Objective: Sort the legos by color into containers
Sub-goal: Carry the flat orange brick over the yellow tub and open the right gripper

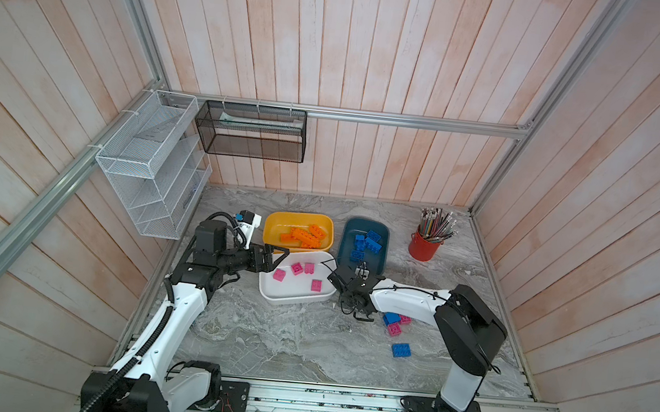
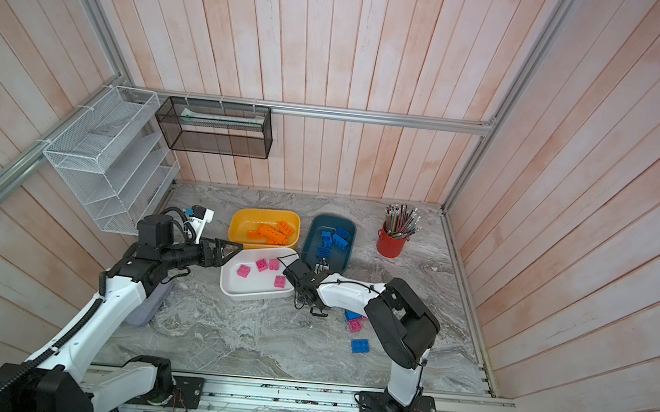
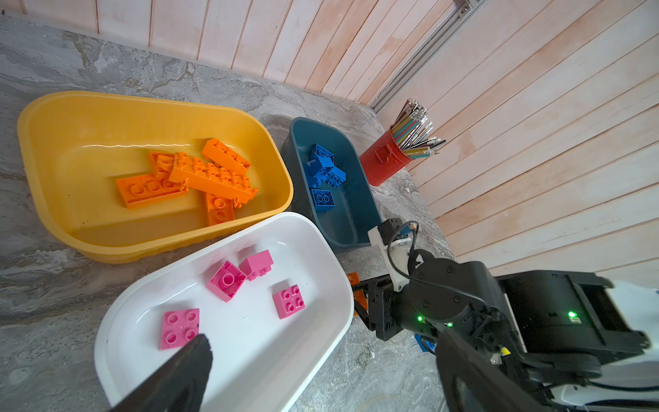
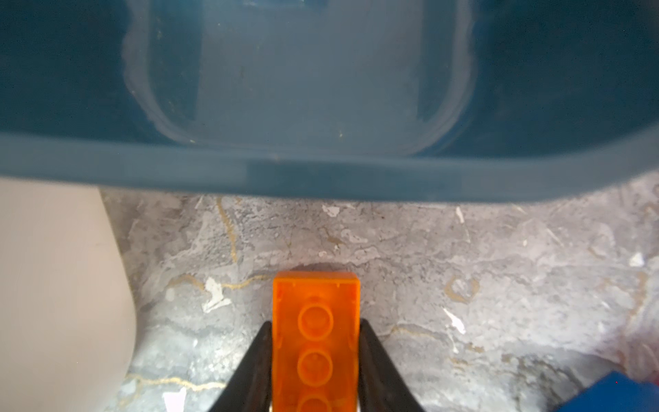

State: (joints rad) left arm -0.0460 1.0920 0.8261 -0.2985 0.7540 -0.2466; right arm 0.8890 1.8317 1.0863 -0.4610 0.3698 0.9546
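In a top view the left tool (image 1: pixel 277 258) hangs wide over the white tub (image 1: pixel 293 300), at the middle of the counter (image 1: pixel 284 344). Left wrist view: four pink legos (image 3: pixel 289 301) lie in that tub. Right wrist view: the right tool (image 4: pixel 315 323) clamps an orange lego (image 4: pixel 315 303), just short of the teal tub (image 4: pixel 321 174).

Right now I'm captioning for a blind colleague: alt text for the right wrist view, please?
The right end effector clamps an orange oblong studded plastic brick between its black fingers over a grey marbled tabletop. A dark teal plastic tub lies ahead; a white plastic tub and a blue plastic brick edge into frame.
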